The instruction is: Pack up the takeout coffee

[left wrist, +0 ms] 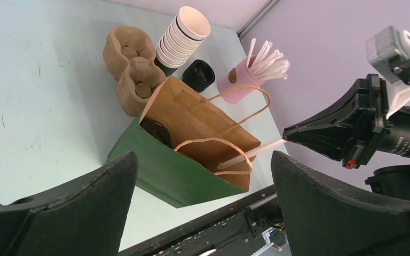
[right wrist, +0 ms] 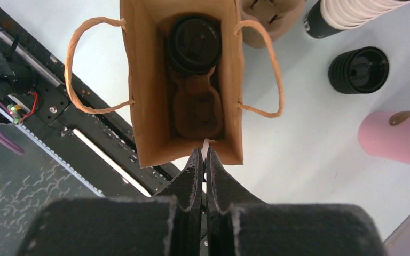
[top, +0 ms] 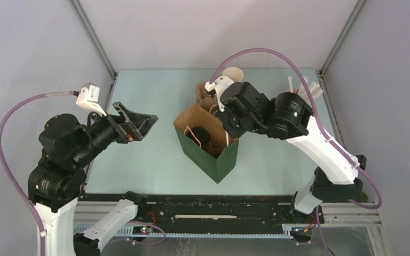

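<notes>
The takeout coffee (right wrist: 194, 44), a dark cup with a round black lid, stands inside the open green bag (top: 213, 160) in a brown cup carrier (right wrist: 197, 109). It also shows in the left wrist view (left wrist: 156, 130) and the top view (top: 201, 137). My right gripper (right wrist: 203, 154) is above the bag's right edge, shut on a white straw (left wrist: 251, 153) that points down into the bag's mouth. My left gripper (top: 141, 125) is open and empty, held in the air left of the bag (left wrist: 165, 170).
Behind the bag lie brown cardboard carriers (left wrist: 131, 61), a tall stack of white-rimmed cups (left wrist: 184, 34), a squat stack of black lids (left wrist: 198, 74) and a pink holder of straws (left wrist: 237, 85). The black rail runs along the table's near edge (top: 219, 205).
</notes>
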You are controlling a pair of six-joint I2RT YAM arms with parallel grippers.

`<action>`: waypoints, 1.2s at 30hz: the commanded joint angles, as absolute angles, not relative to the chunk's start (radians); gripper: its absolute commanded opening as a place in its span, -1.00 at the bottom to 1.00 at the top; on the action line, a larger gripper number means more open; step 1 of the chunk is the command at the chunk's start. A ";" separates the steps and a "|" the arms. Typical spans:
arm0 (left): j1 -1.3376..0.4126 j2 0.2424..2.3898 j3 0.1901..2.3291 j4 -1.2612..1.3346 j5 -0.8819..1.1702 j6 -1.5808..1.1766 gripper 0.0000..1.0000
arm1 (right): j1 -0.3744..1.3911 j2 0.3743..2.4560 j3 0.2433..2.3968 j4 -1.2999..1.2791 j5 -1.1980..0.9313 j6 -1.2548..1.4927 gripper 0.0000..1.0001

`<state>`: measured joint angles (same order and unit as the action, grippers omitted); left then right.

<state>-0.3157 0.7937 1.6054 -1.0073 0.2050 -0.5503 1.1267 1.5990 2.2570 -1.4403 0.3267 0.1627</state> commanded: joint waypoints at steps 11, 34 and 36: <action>-0.319 0.798 1.584 -0.986 0.213 -0.560 0.98 | 1.063 1.782 2.355 -1.475 0.243 0.266 -0.89; -0.320 0.805 1.592 -0.988 0.194 -0.568 0.98 | 0.994 1.672 2.444 -1.415 0.159 0.272 0.89; -0.318 0.812 1.606 -0.989 0.191 -0.566 0.98 | 0.993 1.589 2.369 -1.347 0.151 0.274 0.99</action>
<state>-0.3161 0.7948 1.5822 -1.0073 0.2031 -0.5598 0.9936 1.7599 2.4432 -1.4765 0.1814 0.2810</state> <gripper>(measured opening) 0.992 0.967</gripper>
